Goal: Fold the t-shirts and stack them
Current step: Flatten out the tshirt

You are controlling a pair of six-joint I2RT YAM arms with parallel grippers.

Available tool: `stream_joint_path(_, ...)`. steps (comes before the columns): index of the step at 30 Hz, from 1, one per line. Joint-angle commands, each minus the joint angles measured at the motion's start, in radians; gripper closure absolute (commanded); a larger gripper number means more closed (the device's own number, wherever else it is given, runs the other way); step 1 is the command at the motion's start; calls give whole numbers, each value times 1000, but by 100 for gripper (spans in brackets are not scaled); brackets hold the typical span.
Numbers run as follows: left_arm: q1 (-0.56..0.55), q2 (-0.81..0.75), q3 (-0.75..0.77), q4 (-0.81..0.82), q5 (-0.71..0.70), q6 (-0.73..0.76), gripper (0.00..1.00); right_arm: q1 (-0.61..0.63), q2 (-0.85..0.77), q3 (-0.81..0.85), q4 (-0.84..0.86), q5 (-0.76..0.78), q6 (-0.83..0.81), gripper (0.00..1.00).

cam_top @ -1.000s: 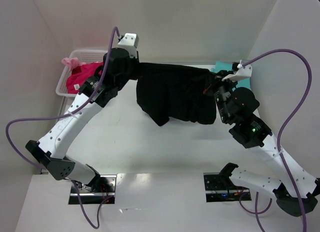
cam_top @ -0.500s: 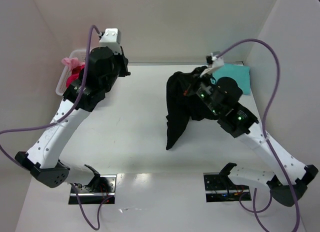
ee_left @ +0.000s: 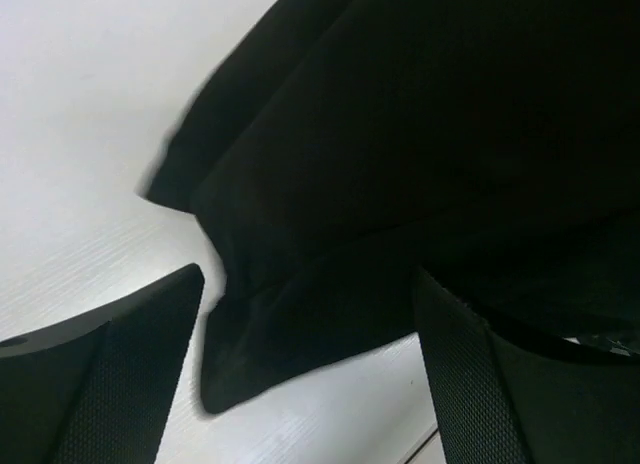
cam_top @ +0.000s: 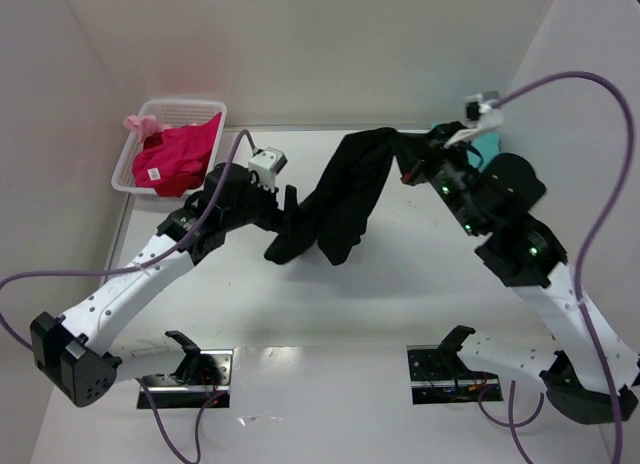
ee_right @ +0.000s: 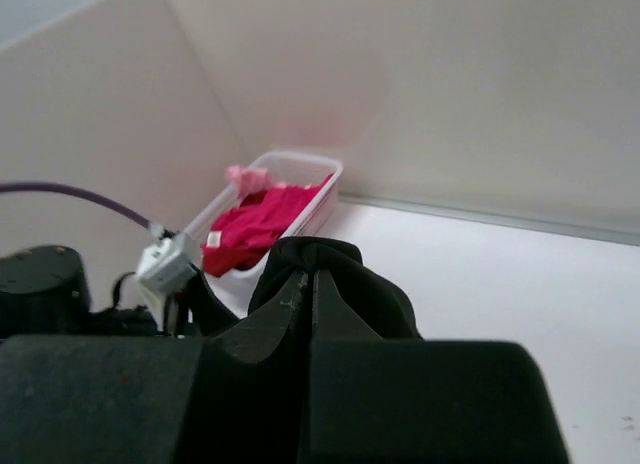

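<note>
Top external: black shirt strung from one end

Nearest the arm bases, the table (cam_top: 300, 304) is matte white and bare on the near side of the black shirt (cam_top: 342, 194); this is the widest open room. The shirt is soft, limp cloth drawn into a long, rope-like drape. It slants from a high far-right end down to a crumpled, pointed lower end over mid-table.

At that lower left end sits the left gripper (cam_top: 290, 206), its jaws spread wide. In the left wrist view its textured black fingers (ee_left: 110, 384) stand either side of a folded hem. The cloth lies between them unpinched, and a loose edge to its left is blurred against the white surface.

At the shirt's upper right end the right gripper (cam_top: 410, 167) is clamped on a bunched wad of the cloth. In the right wrist view its fingers (ee_right: 270, 324) are pressed together, with black cloth humped over their tips.

Far left of the black shirt, across a bare strip of table, is the basket (cam_top: 185, 104), a white rounded rectangle with lattice walls. It holds the crumpled pink shirt (cam_top: 180, 154), which shows a small white tag (cam_top: 155, 172).

Just right of the black shirt's upper end, a sliver of the teal shirt (cam_top: 487, 144) shows, mostly hidden by the right arm. Plain pale walls (cam_top: 330, 54) close in left, far and right of the shirt.
</note>
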Motion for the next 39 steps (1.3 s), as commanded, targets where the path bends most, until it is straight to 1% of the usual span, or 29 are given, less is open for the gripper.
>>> stream_joint_path(1, 10, 57, -19, 111, 80, -23, 7, -2, -100, -19, -77, 115, 20, 99)
stream_joint_path(3, 10, 127, -20, 122, 80, -63, 6, -2, -132, -70, -117, 115, 55, 99)
stream_joint_path(6, 10, 214, -20, 148, 125, -63, 6, -2, -162, -156, -168, 92, 161, 99)
stream_joint_path(10, 10, 366, 34, 104, 180, -9, 6, -2, -185, -248, -191, 83, 231, 99)
stream_joint_path(12, 10, 377, 43, 104, 192, 0, 6, -2, -185, -273, -200, 71, 242, 99)
stream_joint_path(14, 10, 377, 23, 156, 206, 0, 6, -2, -175, -288, -200, 60, 242, 99)
stream_joint_path(16, 10, 377, 11, 167, 206, 0, 4, -2, -163, -299, -200, 51, 242, 99)
stream_joint_path(18, 19, 444, 23, 165, 195, 0, 4, -2, -163, -310, -200, 51, 242, 99)
stream_joint_path(19, 19, 444, 33, 165, 195, 0, 4, -2, -163, -310, -214, 51, 242, 99)
stream_joint_path(20, 19, 478, 33, 165, 195, 0, 4, -2, -172, -310, -225, 51, 242, 99)
stream_joint_path(22, 19, 510, 46, 165, 207, 0, 4, -2, -183, -330, -248, 51, 253, 99)
stream_joint_path(25, 19, 524, 56, 214, 207, 0, 4, -2, -208, -354, -262, 51, 284, 99)
stream_joint_path(28, 19, 610, 112, 225, 186, 0, 4, -2, -240, -389, -262, 65, 296, 99)
stream_joint_path(31, 19, 674, 151, 211, 241, 9, 7, -2, -252, -399, -262, 88, 305, 99)
stream_joint_path(35, 19, 697, 151, 249, 316, 0, 9, -2, -252, -399, -280, 97, 305, 99)
stream_joint_path(39, 19, 749, 164, 259, 342, -11, 11, -2, -252, -399, -289, 97, 305, 99)
